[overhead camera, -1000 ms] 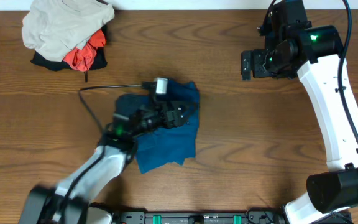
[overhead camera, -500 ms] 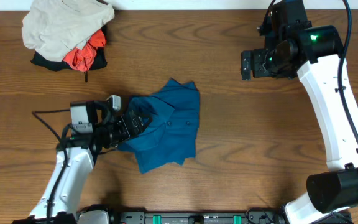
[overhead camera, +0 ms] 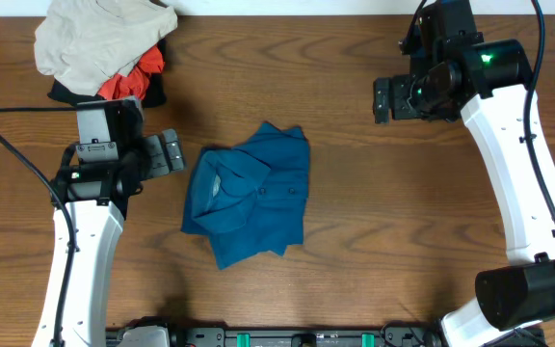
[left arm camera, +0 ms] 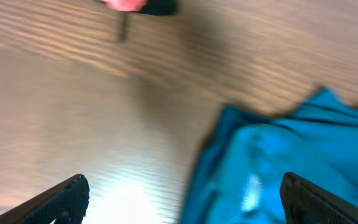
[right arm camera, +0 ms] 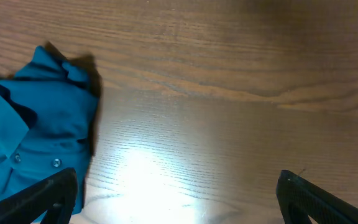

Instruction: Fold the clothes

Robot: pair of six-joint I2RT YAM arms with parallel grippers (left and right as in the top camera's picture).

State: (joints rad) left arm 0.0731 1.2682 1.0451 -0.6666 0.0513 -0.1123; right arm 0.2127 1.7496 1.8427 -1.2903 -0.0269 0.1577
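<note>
A blue button shirt [overhead camera: 251, 196] lies folded in a rumpled packet at the middle of the wooden table; it also shows in the left wrist view [left arm camera: 284, 165] and the right wrist view [right arm camera: 33, 127]. My left gripper [overhead camera: 167, 154] is open and empty, just left of the shirt and apart from it. My right gripper [overhead camera: 385, 99] is open and empty, up at the far right, well away from the shirt. A pile of clothes [overhead camera: 99, 48], beige on top with orange and black under it, sits at the far left corner.
A black cable [overhead camera: 13, 145] loops from the left arm over the table's left side. The right arm's white links [overhead camera: 509, 173] run down the right edge. Bare wood lies between the shirt and the right gripper.
My left gripper has let go of the shirt and drawn back left, from over the shirt to beside it. The shirt has settled flatter. The right arm has not moved.
</note>
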